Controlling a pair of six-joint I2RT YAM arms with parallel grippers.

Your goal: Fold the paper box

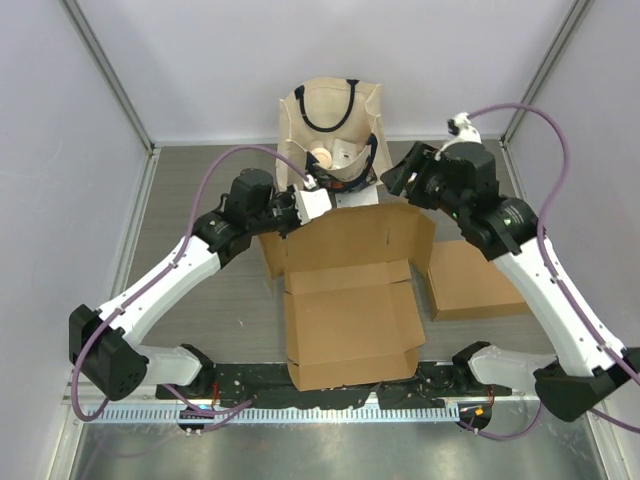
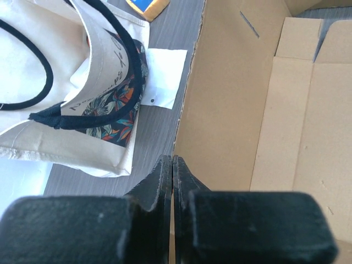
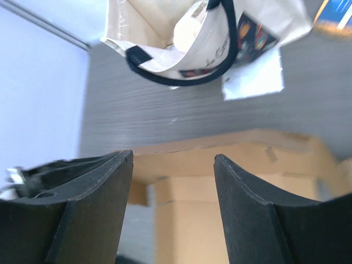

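the left gripper [image 2: 173,168] clamps the box [image 2: 231,110] by its back panel edge, lower centre, likely to raise it; the right gripper [image 3: 173,165], jaws apart, hovers over that panel.

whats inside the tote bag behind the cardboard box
In the tote bag a pale rounded item shows near the mouth, plus a white boxy item beside it. The fabric sides cover whatever lies deeper, so the rest cannot be told.
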